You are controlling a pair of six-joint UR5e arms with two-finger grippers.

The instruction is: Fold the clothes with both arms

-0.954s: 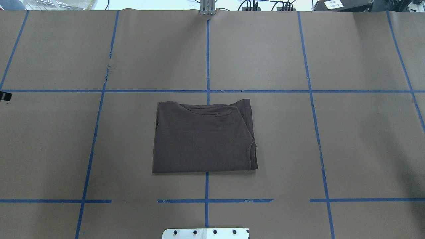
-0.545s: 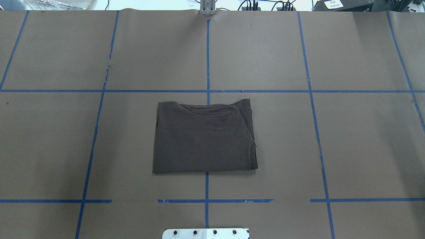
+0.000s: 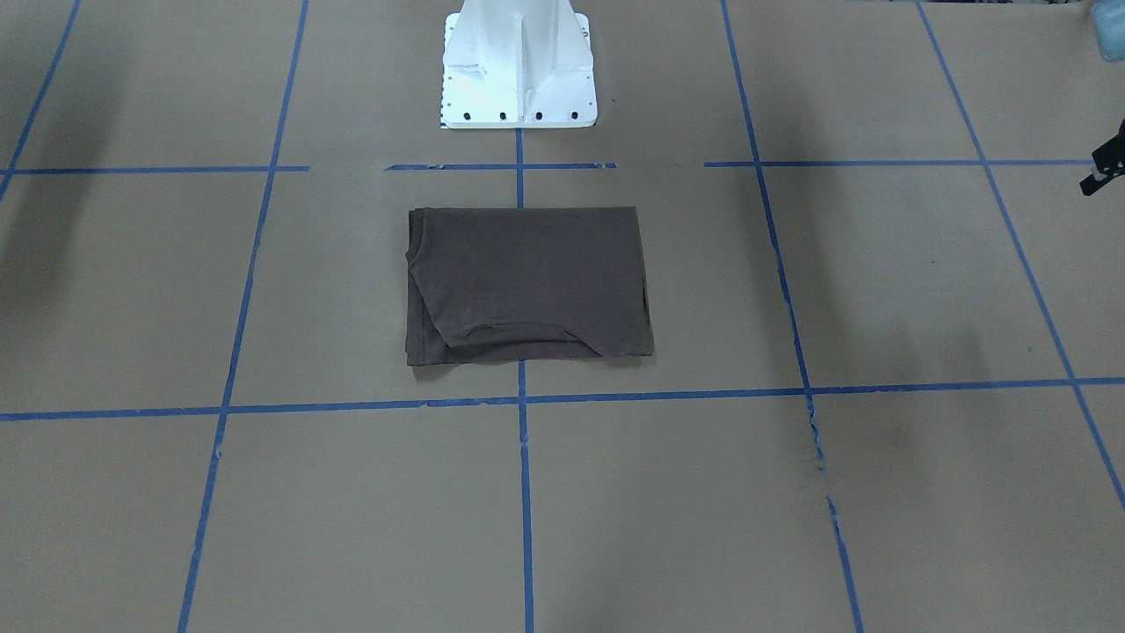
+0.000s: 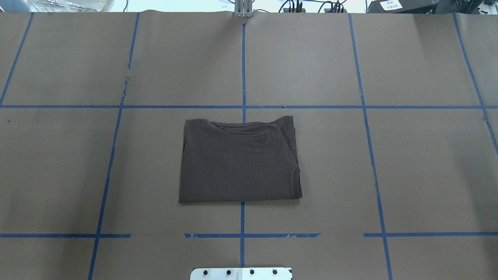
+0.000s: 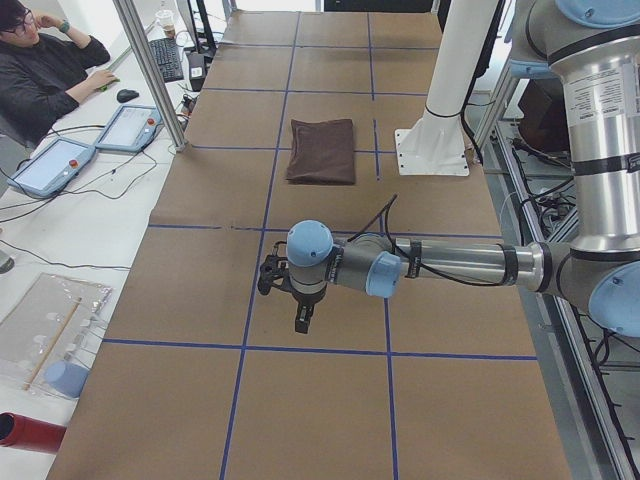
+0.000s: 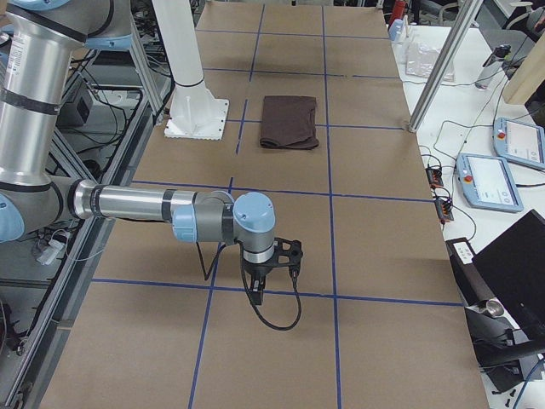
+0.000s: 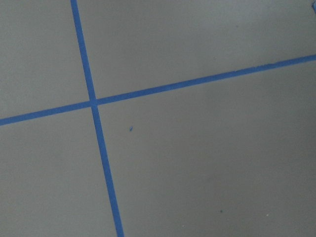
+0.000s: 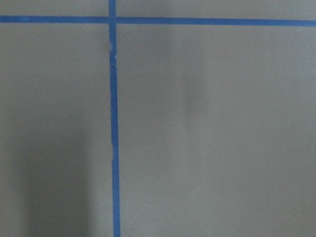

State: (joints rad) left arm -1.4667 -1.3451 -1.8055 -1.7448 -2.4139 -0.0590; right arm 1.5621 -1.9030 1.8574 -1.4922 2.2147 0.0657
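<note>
Evidently the folding is complete, in my judgement; the next move calls only for keeping clear, or squaring the slightly offset layers on the garment's right edge.

Count, by size:
- One table (image 4: 408, 163), papered brown with blue tape lines.
- Two arms, left arm (image 5: 460, 265) and right arm (image 6: 136, 204), low over bare paper at opposite ends, well apart from the garment.
- One white pedestal (image 3: 518, 61).
- One T-shirt (image 4: 237, 167), a flat compact rectangle at table centre, near the pedestal.
- Two grippers, left gripper (image 5: 303, 318) and right gripper (image 6: 255, 288), each carrying nothing; jaw opening cannot be told.
</note>
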